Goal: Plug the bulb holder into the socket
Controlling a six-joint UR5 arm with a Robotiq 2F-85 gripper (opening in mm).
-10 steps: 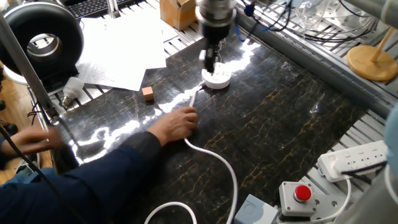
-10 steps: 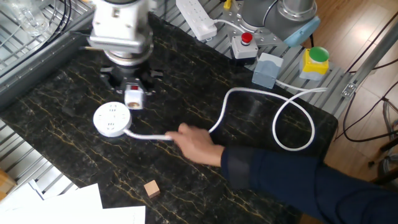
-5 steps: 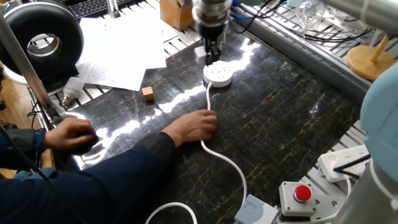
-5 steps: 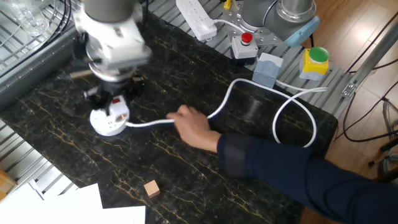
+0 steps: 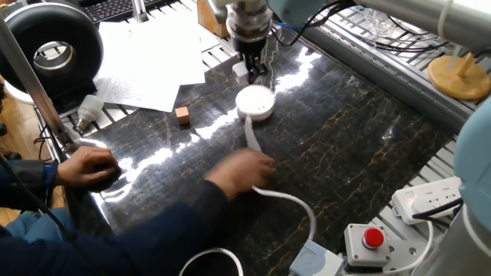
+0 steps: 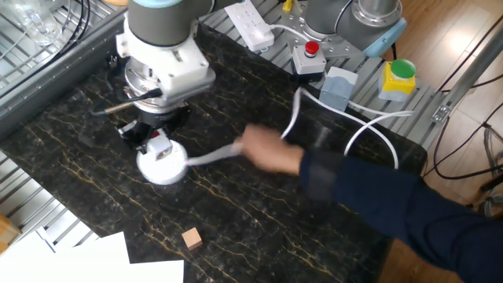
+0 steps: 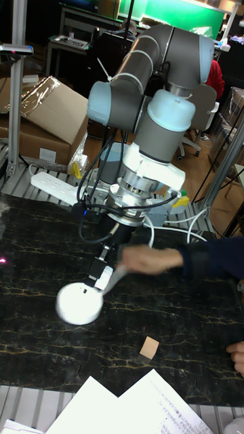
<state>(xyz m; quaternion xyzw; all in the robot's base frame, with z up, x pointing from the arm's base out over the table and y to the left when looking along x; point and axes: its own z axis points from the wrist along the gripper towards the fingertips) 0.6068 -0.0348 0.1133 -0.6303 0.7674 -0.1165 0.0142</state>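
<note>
The robot's hand (image 6: 155, 138) stays clamped on the small white boxy bulb holder (image 6: 159, 145), just above the round white socket disc (image 6: 163, 167), which a person's hand (image 6: 271, 151) has dragged sideways by its cord; realignment is likely needed.

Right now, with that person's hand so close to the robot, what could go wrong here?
The socket is loose on the table, and a person's hand is moving its cord. If it shifts, the bulb holder in the gripper may miss the holes. The hand, blurred with motion, is also near the arm and could be bumped.
</note>
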